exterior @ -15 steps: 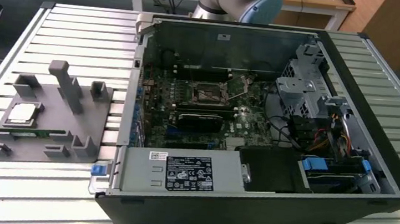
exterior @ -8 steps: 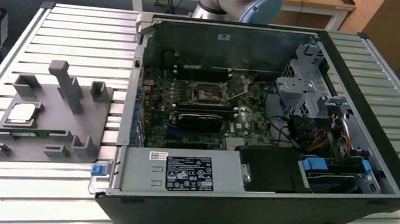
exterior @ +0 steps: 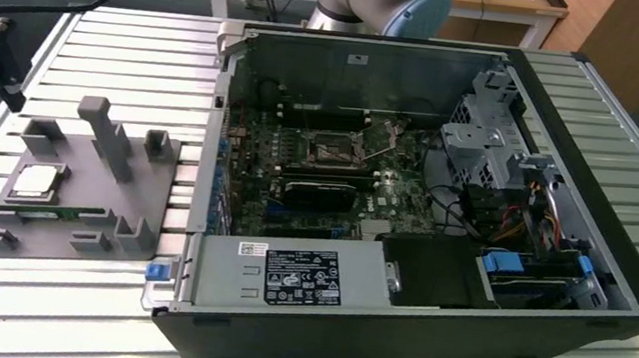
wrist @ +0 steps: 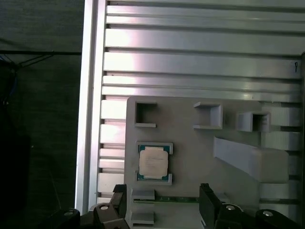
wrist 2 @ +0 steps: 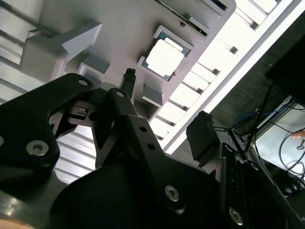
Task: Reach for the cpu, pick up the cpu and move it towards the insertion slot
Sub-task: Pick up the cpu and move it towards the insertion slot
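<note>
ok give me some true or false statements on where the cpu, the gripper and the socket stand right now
1. The cpu lies in the grey tray. True.
2. The gripper is shut on the cpu. False: it is open and holds nothing, and the cpu lies free in the tray.
3. The computer case is open, with the insertion slot in sight. True.
4. The cpu sits in the insertion slot. False: it is on the tray, outside the case, at the exterior view's left.
5. A green memory stick lies on the tray beside the cpu. True.
</note>
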`<state>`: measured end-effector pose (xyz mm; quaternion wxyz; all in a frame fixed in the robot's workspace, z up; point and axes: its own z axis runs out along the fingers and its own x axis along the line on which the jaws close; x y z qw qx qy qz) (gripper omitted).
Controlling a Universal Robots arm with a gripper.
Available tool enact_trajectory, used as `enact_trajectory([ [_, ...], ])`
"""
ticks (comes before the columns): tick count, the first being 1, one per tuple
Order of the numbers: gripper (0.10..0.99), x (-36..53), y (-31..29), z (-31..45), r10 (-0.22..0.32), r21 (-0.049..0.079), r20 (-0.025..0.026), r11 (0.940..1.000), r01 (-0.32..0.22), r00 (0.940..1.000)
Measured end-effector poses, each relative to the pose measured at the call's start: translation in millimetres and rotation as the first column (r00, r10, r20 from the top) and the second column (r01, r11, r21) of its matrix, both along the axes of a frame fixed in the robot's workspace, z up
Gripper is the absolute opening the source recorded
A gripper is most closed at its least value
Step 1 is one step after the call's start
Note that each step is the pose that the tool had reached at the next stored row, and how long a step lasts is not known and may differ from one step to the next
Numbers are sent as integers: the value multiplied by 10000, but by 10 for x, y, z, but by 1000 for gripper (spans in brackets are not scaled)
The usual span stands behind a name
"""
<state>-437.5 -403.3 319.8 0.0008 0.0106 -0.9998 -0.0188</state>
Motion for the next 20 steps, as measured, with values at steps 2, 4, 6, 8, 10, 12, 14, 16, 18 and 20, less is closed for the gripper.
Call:
enact_trajectory([
  [2,706,-2,-2,-36,18,0,-1,10000,-18,10000],
  [4,706,-5,-3,-74,21,0,-1,10000,-21,10000],
  [6,706,-8,-3,-110,21,0,-2,10000,-21,10000],
  [8,706,-9,-3,-146,20,1,-1,10000,-20,10000],
  [10,706,-10,-3,-182,20,0,-3,10000,-20,10000],
  [12,706,-11,-3,-218,20,0,-4,10000,-20,10000],
  [14,706,-12,-3,-274,20,1,-3,10000,-20,10000],
  [16,706,-13,-4,-310,20,1,-2,10000,-20,10000],
  [18,706,-14,-5,-346,20,0,-3,10000,-20,10000],
  [20,706,-16,-5,-380,19,0,-3,10000,-19,10000],
])
